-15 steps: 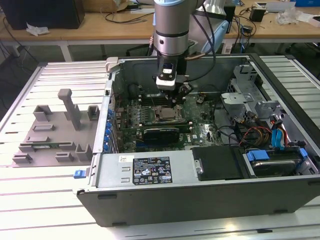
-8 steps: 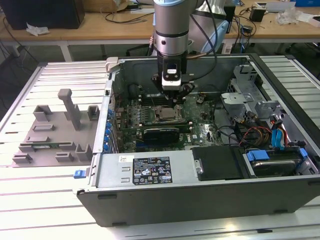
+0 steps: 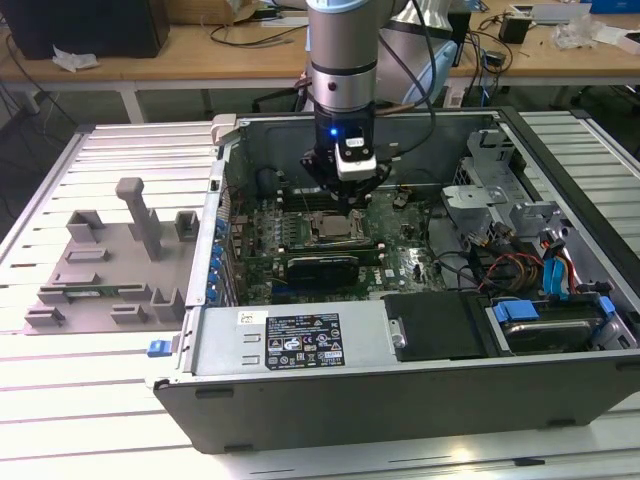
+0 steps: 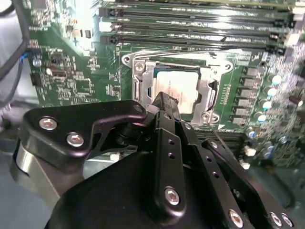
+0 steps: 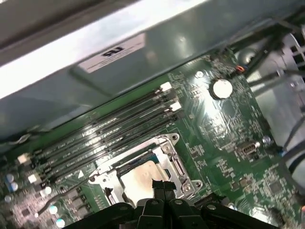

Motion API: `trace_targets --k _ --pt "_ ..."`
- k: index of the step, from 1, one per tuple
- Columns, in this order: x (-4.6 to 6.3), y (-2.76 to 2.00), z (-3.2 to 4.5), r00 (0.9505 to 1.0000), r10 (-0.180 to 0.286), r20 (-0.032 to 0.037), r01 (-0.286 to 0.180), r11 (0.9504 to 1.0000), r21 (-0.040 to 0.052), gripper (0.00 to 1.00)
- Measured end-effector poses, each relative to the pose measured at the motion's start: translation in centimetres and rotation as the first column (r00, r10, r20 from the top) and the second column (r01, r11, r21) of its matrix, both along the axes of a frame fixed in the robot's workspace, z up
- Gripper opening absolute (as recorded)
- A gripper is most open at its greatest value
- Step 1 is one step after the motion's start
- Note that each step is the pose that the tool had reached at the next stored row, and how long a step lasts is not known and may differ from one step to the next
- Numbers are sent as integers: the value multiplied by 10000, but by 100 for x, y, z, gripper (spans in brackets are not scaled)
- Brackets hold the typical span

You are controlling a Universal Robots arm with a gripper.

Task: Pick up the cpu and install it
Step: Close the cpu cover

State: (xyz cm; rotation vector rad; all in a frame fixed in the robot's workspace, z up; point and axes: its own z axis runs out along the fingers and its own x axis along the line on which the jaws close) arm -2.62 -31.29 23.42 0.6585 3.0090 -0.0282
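The black two-fingered claw (image 5: pixel 159 184) at the end of the silver-grey arm (image 3: pixel 340 50) hangs just above the square metal-framed socket (image 5: pixel 178 167) on the green motherboard (image 5: pixel 224 138), inside the open grey computer case (image 3: pixel 300 345). Its fingers (image 5: pixel 155 186) are pressed together, tip to tip, with nothing seen between them. The small square cpu with a silvery top plate (image 4: pixel 180 88) lies flat inside the socket's frame, and in both wrist views the claw's tips stand over one edge of it; whether they touch the plate cannot be told. Long dark memory slots (image 5: pixel 105 140) run in rows just beside the socket. A long black rectangular card (image 3: pixel 322 266) lies near the socket on the side toward the case's labelled wall. Well apart from the socket, outside the case at the exterior view's left, sits the grey moulded tray (image 3: pixel 110 270)
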Motion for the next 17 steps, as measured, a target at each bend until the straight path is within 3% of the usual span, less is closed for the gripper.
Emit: trace_targets --k 3,6,7,9,14,17 --pt "0 -1 0 9976 697 -3 -697 9976 -63 11" --pt "0 0 -2 9911 1330 -9 -1330 9910 -130 11" --pt "0 0 -3 9862 1653 -16 -1653 9861 -167 11" --pt "0 0 -5 9719 2353 -34 -2353 9716 -250 11" --pt "0 0 -7 9454 3257 -63 -3257 9448 -342 11" --pt "0 0 -7 9443 3291 -61 -3291 9437 -342 11"
